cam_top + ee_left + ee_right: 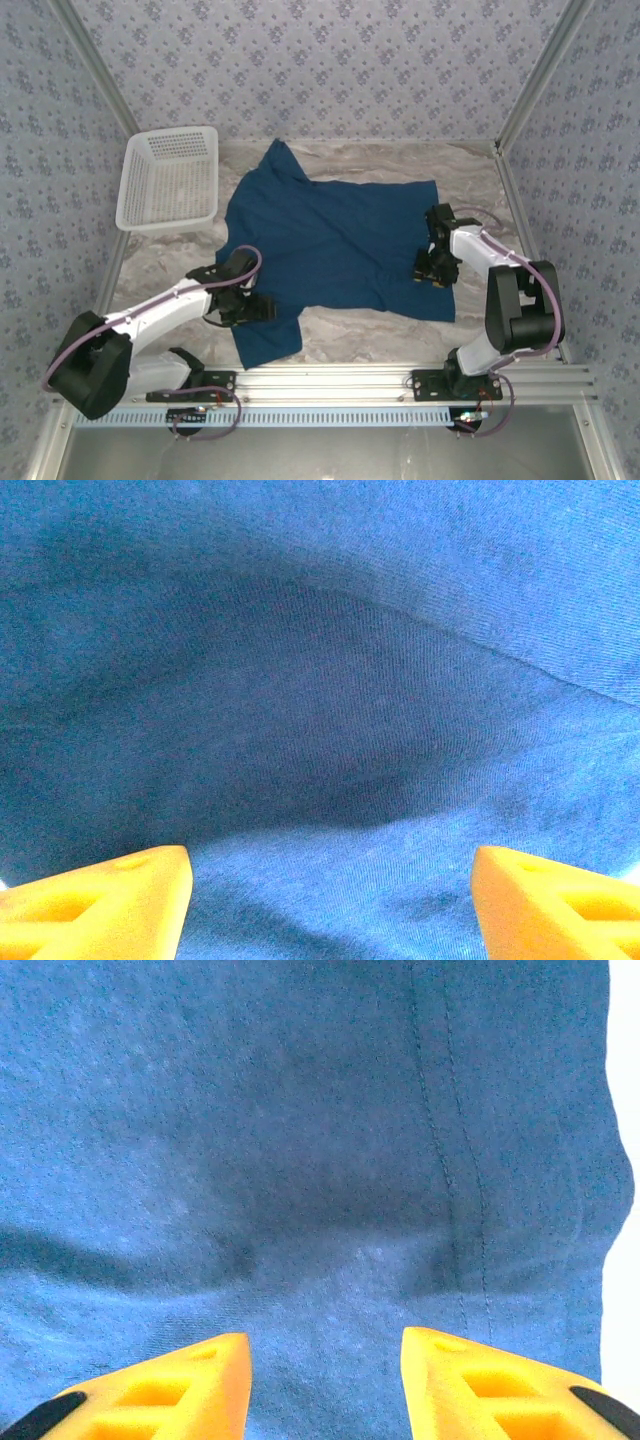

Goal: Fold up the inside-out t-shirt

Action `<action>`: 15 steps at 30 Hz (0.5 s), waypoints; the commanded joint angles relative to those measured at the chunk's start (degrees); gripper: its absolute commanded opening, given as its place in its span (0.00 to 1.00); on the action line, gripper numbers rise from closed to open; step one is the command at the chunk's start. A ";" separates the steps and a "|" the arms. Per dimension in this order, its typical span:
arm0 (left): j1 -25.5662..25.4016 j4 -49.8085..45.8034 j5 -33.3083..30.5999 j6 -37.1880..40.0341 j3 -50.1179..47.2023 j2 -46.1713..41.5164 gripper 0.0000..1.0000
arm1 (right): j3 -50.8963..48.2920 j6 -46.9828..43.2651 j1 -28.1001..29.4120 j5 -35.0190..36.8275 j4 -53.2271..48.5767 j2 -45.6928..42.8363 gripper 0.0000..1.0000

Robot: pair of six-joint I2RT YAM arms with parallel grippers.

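- Left tool [262,308] is hovering low over the near left part of the inside-out t-shirt [340,250], just beside the near sleeve [268,342]. Its jaws are standing wide apart. Its wrist view [330,910] is showing both yellow fingers [110,900] spread, with loose navy cloth lying between and beyond them and nothing pinched.
- Right tool [432,270] is reaching over the shirt's right side, near the hem. Its fingers [480,1380] are standing partly apart with a clear gap [325,1390], gripping nothing. The cloth ahead of them is showing a double-stitched seam [450,1160]. I cannot tell whether the tips are touching the fabric.
- That dark navy shirt is lying spread across the middle of the marbled worktop [400,335], hem to the right and sleeves to the left, one pointing toward the near edge and one toward the far edge.
- White lattice basket [170,180] is sitting at the far left corner, near the far sleeve but apart from it.
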 commanded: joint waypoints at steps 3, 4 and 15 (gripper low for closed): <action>0.23 -0.79 -0.95 3.04 4.47 -3.29 0.74 | 1.05 -0.84 0.15 -1.19 3.09 -3.36 0.46; 0.28 0.09 -1.76 3.82 5.96 -3.49 0.75 | 2.42 -0.73 0.25 -1.60 5.07 -3.49 0.46; 7.00 18.18 -5.21 7.22 17.04 12.32 0.75 | 16.41 5.46 -2.04 -1.70 33.79 15.79 0.46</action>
